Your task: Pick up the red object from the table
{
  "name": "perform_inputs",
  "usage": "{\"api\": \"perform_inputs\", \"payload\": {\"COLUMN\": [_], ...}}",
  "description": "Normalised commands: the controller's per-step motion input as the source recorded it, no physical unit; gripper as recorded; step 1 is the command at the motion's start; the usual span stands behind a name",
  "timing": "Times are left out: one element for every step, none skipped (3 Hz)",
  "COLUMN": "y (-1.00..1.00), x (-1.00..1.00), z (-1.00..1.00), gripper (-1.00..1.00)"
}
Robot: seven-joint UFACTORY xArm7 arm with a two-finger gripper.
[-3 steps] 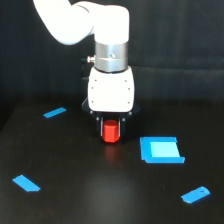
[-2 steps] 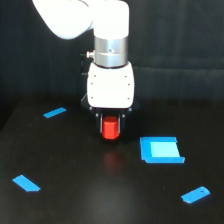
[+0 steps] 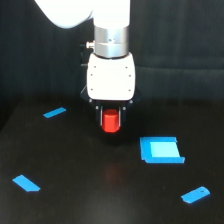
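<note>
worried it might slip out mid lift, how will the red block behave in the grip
The red object looks like a solid, stubby block, so probably rigid and light. It sits between the gripper fingers, narrower than them, so likely stable. Its smooth faces might slip a little.

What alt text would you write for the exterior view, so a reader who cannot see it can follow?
A white robot arm's gripper holds a small red object just above a black table. Four flat blue pieces lie scattered around it, the largest a square toward the exterior view's right.
</note>
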Motion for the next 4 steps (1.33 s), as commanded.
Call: {"api": "perform_inputs", "payload": {"y": [-0.05,-0.13,-0.09,0.12], "x": [0.07,-0.11,-0.02,0.08], "z": [0.94,1.00,0.97,0.78], "gripper": [-1.00,-1.00,-0.87,-1.00]}}
